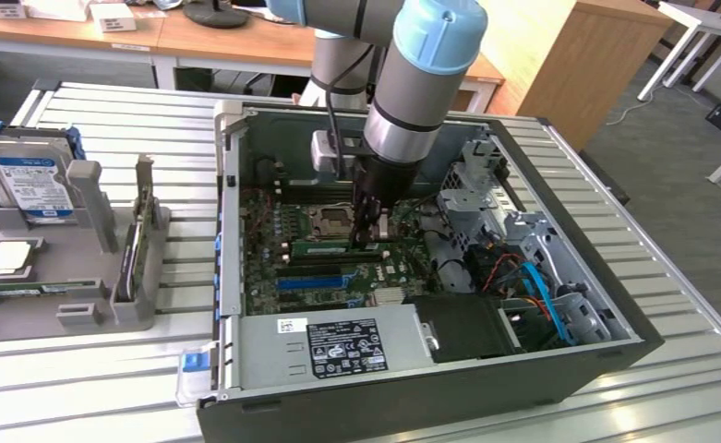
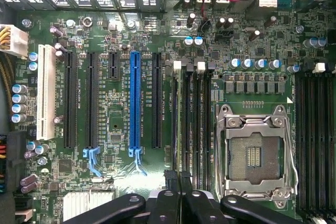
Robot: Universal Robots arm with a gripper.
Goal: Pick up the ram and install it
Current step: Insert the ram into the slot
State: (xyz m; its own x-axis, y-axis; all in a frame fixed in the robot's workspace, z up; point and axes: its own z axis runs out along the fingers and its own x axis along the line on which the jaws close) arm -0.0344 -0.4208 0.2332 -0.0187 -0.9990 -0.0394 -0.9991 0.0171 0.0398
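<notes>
My gripper [image 1: 369,238] reaches down into the open computer case [image 1: 230,231], over the motherboard [image 2: 115,182]. Its black fingers [image 2: 170,203] are shut on the ram [image 1: 323,247], a thin green stick with a white label. The ram stands on edge in the memory slot nearest the row of expansion slots, beside the empty CPU socket [image 2: 254,153]. In the wrist view the ram [image 2: 177,124] shows edge-on, running away from the fingertips. I cannot tell how deep it sits in the slot.
A long blue expansion slot [image 2: 135,98] and black slots lie beside the memory slots. The power supply [image 1: 348,346] and drive cage with cables [image 1: 521,277] crowd the case. At the exterior view's left, a grey fixture [image 1: 77,314] holds a hard drive [image 1: 30,185] and an upright card [image 1: 132,249].
</notes>
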